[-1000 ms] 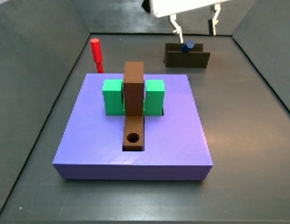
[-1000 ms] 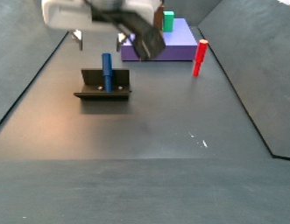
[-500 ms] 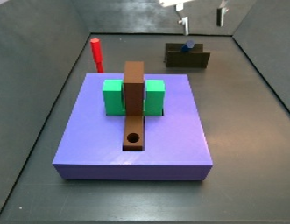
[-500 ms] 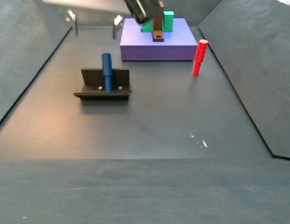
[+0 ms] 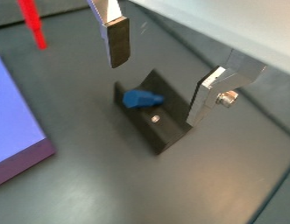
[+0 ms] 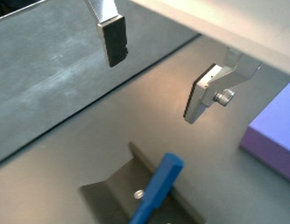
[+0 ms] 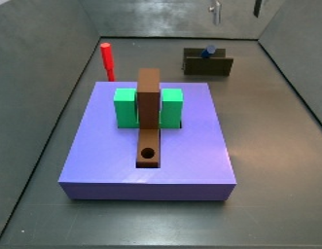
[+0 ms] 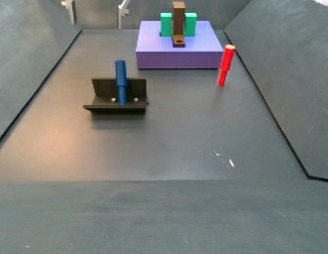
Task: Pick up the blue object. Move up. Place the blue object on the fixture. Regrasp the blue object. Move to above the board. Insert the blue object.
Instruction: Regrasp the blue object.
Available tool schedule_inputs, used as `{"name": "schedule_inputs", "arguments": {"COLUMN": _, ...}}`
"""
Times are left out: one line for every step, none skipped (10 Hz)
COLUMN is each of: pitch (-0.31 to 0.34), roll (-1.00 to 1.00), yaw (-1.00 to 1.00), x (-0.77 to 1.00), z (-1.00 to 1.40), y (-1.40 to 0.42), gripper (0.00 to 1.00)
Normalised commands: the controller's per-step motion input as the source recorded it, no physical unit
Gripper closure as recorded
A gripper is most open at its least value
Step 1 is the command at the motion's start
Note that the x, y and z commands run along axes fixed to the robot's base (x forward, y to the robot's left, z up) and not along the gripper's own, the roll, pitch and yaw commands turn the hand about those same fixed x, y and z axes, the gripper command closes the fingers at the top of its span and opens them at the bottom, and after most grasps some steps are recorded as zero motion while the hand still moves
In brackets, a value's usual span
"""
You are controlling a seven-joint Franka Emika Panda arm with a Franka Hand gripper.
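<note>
The blue object point(image 7: 210, 51) rests in the notch of the dark fixture point(image 7: 209, 65), leaning up out of it in a side view point(image 8: 121, 81). My gripper point(image 7: 234, 9) hangs open and empty well above it, with only the fingertips showing in both side views. In both wrist views the two silver fingers point(image 5: 116, 39) stand wide apart, with the blue object point(image 5: 141, 98) and the fixture point(image 5: 161, 125) far below between them. The periwinkle board point(image 7: 190, 160) carries green blocks point(image 7: 125, 107) and a brown bar point(image 7: 149, 117) with a round hole.
A red peg point(image 7: 107, 60) stands upright on the floor beside the board's far corner, also seen in a side view point(image 8: 226, 65). Sloped grey walls point(image 8: 34, 69) close in the floor on both sides.
The gripper has climbed up and sideways from the fixture, open, and is now almost out of the side views. The blue object stays on the fixture.
</note>
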Motion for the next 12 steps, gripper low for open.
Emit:
{"name": "schedule_inputs", "arguments": {"pitch": 0.246, "roll": 0.87, "yaw": 0.0, "x": 0.0, "z": 0.0, "y": 0.15, "gripper": 0.0}}
{"name": "schedule_inputs", "arguments": {"pitch": 0.177, "roll": 0.92, "yaw": 0.0, "x": 0.0, "z": 0.0, "y": 0.19, "gripper": 0.0}}
{"name": "schedule_inputs", "arguments": {"pitch": 0.063, "roll": 0.96, "yaw": 0.08, "x": -0.13, "z": -0.01, "y": 0.21, "gripper": 0.0}}
{"name": "schedule_inputs", "arguments": {"pitch": 0.057, "roll": 0.92, "yaw": 0.1, "x": -0.1, "z": -0.05, "y": 0.24, "gripper": 0.0}}
{"name": "schedule_inputs", "arguments": {"pitch": 0.057, "roll": 0.93, "yaw": 0.15, "x": -0.15, "z": -0.08, "y": 0.2, "gripper": 0.0}}
{"name": "schedule_inputs", "arguments": {"pitch": 0.02, "roll": 0.99, "yaw": 0.23, "x": -0.33, "z": -0.23, "y": 0.0, "gripper": 0.0}}
{"name": "schedule_inputs", "arguments": {"pitch": 0.011, "roll": 0.99, "yaw": 0.25, "x": -0.43, "z": -0.3, "y": -0.02, "gripper": 0.0}}
{"name": "schedule_inputs", "arguments": {"pitch": 0.0, "roll": 0.89, "yaw": 0.18, "x": -0.45, "z": -0.47, "y": -0.07, "gripper": 0.0}}
{"name": "schedule_inputs", "arguments": {"pitch": 0.0, "roll": 0.64, "yaw": 0.0, "x": -0.15, "z": -0.55, "y": 0.0, "gripper": 0.0}}
{"name": "schedule_inputs", "arguments": {"pitch": 0.0, "roll": 0.44, "yaw": 0.0, "x": 0.0, "z": -0.3, "y": 0.0, "gripper": 0.0}}
{"name": "schedule_inputs", "arguments": {"pitch": 0.011, "roll": 0.17, "yaw": 0.0, "x": 0.11, "z": -0.15, "y": 0.0, "gripper": 0.0}}
{"name": "schedule_inputs", "arguments": {"pitch": 0.011, "roll": 0.0, "yaw": 0.03, "x": 0.21, "z": -0.08, "y": 0.0, "gripper": 0.0}}
